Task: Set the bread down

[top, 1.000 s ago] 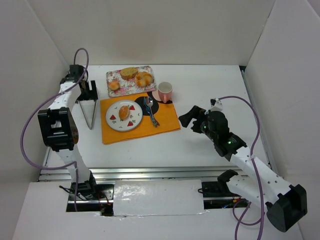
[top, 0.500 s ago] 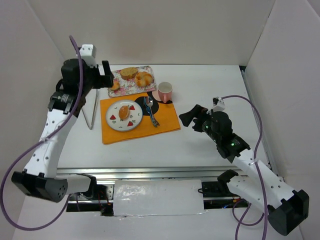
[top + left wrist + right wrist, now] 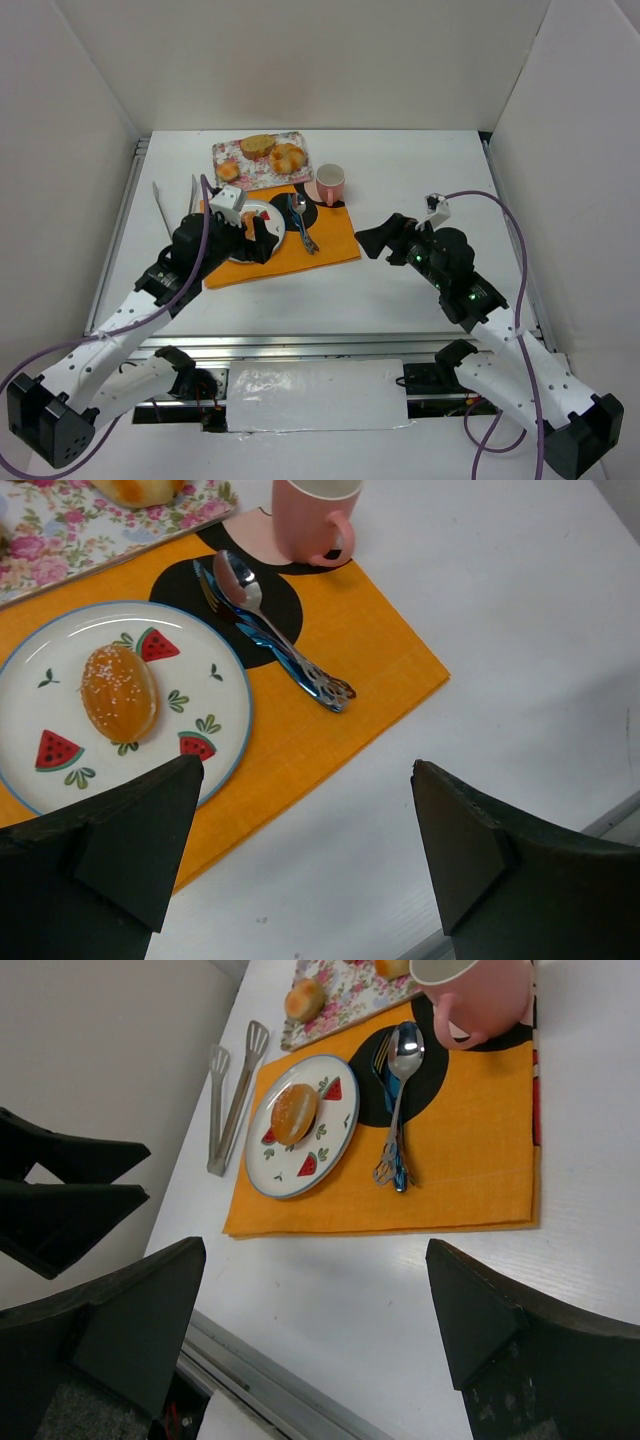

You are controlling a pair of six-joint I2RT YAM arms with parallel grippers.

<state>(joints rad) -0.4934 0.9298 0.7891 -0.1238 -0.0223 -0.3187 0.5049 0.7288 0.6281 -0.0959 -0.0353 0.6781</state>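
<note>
The small oval bun with a golden-orange, seeded crust (image 3: 119,692) lies on the round white plate painted with watermelon slices (image 3: 85,630), a little off the plate's middle and touching nothing else. The plate sits on the left part of an orange cloth placemat (image 3: 385,655) on the white table (image 3: 520,630). Just beside the plate, on a black round patch (image 3: 172,585) of the mat, a silver spoon and a bluish fork (image 3: 275,635) lie together, and a pink mug (image 3: 312,515) stands beyond them at the mat's far edge. A floral tray (image 3: 60,540) with other breads rests behind the plate. Metal tongs (image 3: 241,1085) lie on the table just off the mat's left side. The left hand (image 3: 307,770) hangs above the near edge of the mat, close to the plate, its fingers spread wide with nothing between them. The right hand (image 3: 315,1250) is well apart to the right, facing the mat, fingers likewise wide and empty.
</note>
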